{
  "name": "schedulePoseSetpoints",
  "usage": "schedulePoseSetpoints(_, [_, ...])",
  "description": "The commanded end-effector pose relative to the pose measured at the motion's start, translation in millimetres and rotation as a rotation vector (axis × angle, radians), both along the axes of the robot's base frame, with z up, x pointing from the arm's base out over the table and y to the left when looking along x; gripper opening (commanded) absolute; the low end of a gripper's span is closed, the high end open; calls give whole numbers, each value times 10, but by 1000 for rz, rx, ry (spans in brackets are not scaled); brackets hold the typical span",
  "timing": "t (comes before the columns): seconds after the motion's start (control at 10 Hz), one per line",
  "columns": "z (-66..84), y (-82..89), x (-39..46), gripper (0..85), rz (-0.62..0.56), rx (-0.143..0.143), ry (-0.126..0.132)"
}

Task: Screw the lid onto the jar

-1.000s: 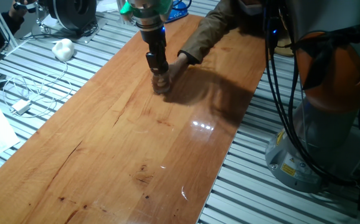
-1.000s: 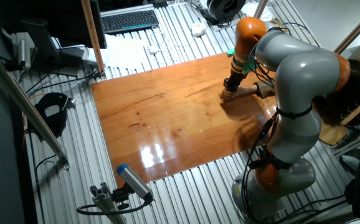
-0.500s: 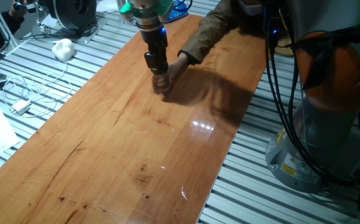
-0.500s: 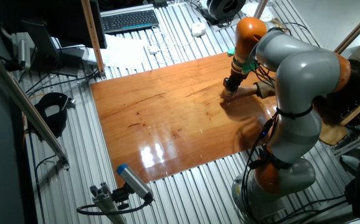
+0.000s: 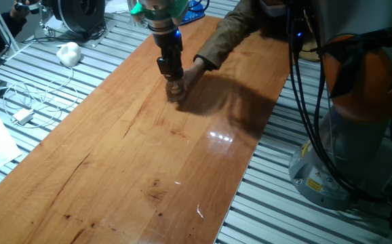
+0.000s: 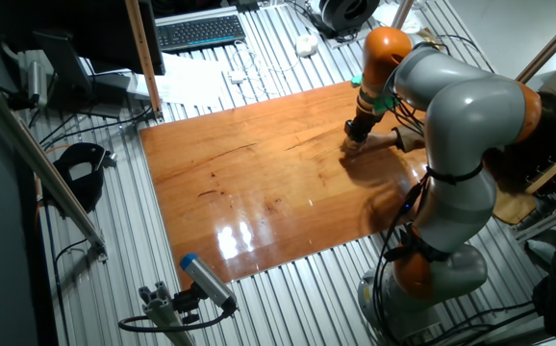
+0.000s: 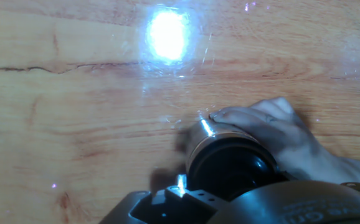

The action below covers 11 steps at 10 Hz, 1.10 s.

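The gripper (image 5: 174, 83) points straight down over the far part of a glossy, reddish wooden tabletop (image 5: 135, 149), and its tip sits on top of the jar (image 5: 176, 94), a small clear glass piece standing upright on the wood. In the hand view the lid (image 7: 230, 167), a round, dark, smooth cap, fills the space right under the fingers and covers the jar's mouth; a bright glint runs along the glass rim at about 10 o'clock of the cap. Whether the fingers pinch the lid or merely rest around it I cannot tell, since they are hidden by the cap and housing. A person's hand (image 7: 279, 137) in a brown sleeve holds the jar from 3 o'clock, fingers curled against the glass. The tabletop lies on a ribbed grey metal bench (image 5: 67, 88)
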<state>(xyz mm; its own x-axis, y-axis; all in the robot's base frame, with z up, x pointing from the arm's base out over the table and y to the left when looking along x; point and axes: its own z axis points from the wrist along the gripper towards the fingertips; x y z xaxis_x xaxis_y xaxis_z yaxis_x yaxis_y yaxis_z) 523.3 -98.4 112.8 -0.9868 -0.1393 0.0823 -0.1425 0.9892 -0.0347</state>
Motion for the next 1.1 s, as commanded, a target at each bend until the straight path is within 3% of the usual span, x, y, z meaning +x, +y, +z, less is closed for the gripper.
schedulePoseSetpoints(0.0, [1, -2, 0, 510, -11, -3, 2])
schedulePoseSetpoints(0.2, [-1, -5, -7, 510, -127, -4, 0])
schedulePoseSetpoints(0.4, [-5, -21, -21, 510, -260, 14, 1])
schedulePoseSetpoints(0.6, [-14, -17, -26, 510, -384, 12, -12])
schedulePoseSetpoints(0.8, [-19, -4, -27, 510, -476, -9, -19])
schedulePoseSetpoints(0.9, [-22, -7, -31, 510, -551, -1, -17])
schedulePoseSetpoints(1.0, [-23, -7, -34, 510, -578, -17, -21])
